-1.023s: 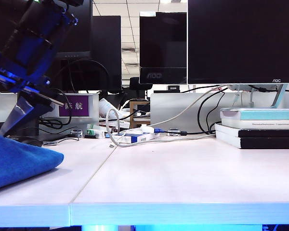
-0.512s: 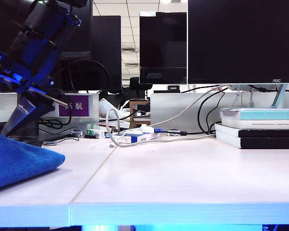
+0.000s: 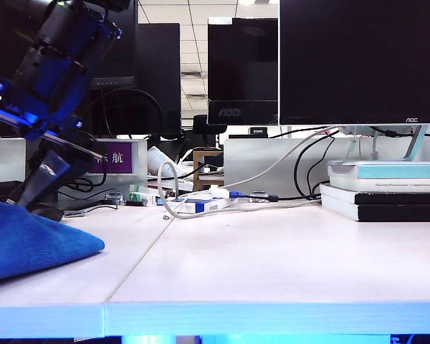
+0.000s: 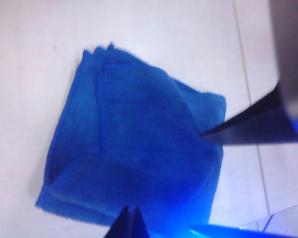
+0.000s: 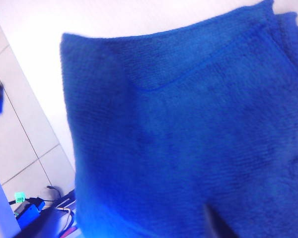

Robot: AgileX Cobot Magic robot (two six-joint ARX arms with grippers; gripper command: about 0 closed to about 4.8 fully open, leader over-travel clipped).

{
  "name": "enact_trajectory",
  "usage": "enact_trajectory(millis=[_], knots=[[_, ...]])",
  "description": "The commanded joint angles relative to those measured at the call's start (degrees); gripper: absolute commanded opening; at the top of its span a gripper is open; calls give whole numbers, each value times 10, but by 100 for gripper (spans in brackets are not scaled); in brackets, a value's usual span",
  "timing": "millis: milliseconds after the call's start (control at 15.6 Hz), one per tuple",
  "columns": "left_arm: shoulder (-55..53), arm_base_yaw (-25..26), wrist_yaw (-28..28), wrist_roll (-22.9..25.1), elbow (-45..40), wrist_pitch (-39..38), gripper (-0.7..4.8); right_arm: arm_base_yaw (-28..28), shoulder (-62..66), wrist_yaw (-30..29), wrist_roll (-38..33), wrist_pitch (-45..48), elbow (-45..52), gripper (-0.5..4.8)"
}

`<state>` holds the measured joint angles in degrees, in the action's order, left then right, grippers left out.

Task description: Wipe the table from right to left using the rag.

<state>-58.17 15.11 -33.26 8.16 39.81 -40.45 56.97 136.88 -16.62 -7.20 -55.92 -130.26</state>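
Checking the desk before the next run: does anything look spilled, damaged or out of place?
Nothing spilled or damaged. The rag lies folded at the table's left end, layers slightly fanned at one corner. The left end effector hangs over it, the right end effector close above it. Cables and books at the back look undisturbed.

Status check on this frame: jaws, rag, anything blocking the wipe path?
Left gripper over the rag, jaws apart, no grip. Right gripper's jaws open, its camera close above rag. Rag folded at table left end. Nothing blocking.
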Motion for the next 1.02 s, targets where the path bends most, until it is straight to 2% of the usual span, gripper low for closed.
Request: enact_trajectory(millis=[64, 128, 256, 512, 703, 767, 831, 895, 1023], knots=[[-9, 0, -5, 4, 0, 14, -5, 1, -8, -3, 2, 1, -2, 189], [-14, 0, -6, 4, 0, 20, -5, 1, -8, -3, 2, 0, -2, 192], [-30, 0, -8, 4, 0, 31, -6, 1, -9, -3, 2, -5, -2, 318], [-62, 0, -28, 20, 0, 55, -5, -2, -12, -2, 2, -13, -2, 339], [-94, 0, -70, 24, -1, 70, -5, -6, -18, -2, 2, -10, -2, 339], [-107, 0, -81, 24, -1, 74, -5, -6, -18, -3, 2, -9, -2, 348], [-122, 0, -82, 25, -1, 78, -6, -6, -20, -3, 2, -8, -2, 395], [-134, 0, -81, 28, -1, 83, -6, -6, -20, -4, 2, -8, -2, 412], [-156, 0, -81, 42, -1, 85, -6, -6, -20, -5, 2, -9, -2, 412]])
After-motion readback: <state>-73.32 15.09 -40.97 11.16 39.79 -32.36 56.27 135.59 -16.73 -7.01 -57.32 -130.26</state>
